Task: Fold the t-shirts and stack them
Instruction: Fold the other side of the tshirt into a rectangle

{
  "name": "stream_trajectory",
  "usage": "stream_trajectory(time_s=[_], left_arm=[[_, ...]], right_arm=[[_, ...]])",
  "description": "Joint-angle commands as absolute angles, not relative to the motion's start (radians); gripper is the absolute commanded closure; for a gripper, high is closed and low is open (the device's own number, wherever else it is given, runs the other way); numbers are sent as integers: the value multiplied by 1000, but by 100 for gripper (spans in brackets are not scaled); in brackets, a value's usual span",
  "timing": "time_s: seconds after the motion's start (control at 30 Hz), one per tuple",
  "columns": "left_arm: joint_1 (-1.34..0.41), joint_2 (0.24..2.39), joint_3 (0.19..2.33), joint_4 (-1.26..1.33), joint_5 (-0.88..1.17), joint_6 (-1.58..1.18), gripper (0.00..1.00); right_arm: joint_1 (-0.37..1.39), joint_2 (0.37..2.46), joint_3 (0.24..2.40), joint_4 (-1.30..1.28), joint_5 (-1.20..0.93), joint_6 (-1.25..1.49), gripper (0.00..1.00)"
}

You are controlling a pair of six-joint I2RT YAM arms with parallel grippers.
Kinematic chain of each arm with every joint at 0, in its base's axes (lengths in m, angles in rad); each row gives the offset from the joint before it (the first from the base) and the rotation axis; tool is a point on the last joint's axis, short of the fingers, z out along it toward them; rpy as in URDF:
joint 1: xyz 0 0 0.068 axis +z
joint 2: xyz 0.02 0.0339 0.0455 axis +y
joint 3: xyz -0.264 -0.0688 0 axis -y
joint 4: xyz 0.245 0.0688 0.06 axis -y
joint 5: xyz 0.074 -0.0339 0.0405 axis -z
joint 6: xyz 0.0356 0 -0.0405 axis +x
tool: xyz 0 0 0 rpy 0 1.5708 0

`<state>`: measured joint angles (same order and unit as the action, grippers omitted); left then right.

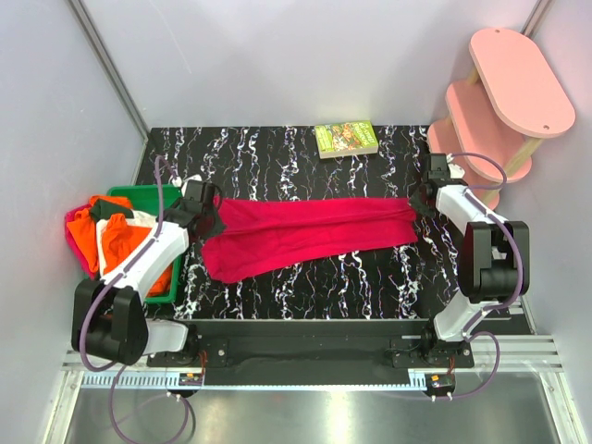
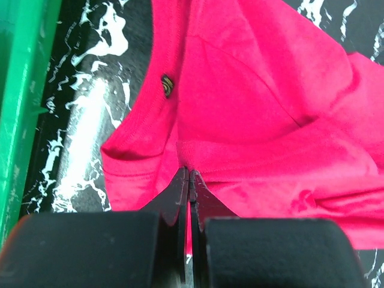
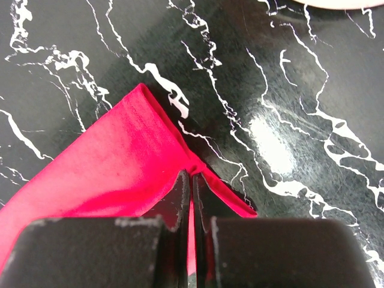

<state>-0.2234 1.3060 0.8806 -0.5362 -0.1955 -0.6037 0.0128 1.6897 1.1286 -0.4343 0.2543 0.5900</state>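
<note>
A crimson-red t-shirt (image 1: pixel 310 233) lies stretched left to right across the black marble table. My left gripper (image 1: pixel 211 211) is shut on its left end; in the left wrist view the fingers pinch the cloth (image 2: pixel 252 108) near the neck label (image 2: pixel 166 85). My right gripper (image 1: pixel 418 205) is shut on its right end; in the right wrist view the fingers pinch a hem corner (image 3: pixel 132 168). Orange (image 1: pixel 120 242), white (image 1: pixel 139 220) and magenta-pink (image 1: pixel 76 229) shirts are piled in and beside a green bin (image 1: pixel 139 196) at the left.
A small green-covered book (image 1: pixel 346 139) lies at the table's back edge. A pink tiered stand (image 1: pixel 504 92) stands at the back right, close behind my right arm. The green bin's wall (image 2: pixel 21 90) shows at the left of the left wrist view.
</note>
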Motion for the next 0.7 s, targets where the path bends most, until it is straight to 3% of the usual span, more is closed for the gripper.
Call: stream_trajectory(time_s=[0.0,0.67], left_arm=[[-253,1244,865,-546,-215,-614,100],[-314,1166,759,-620,-221,-673,100]], right_arm=[[5,1646,1126,-446,311,598,100],[8,1638,1104,-535,327,641,100]])
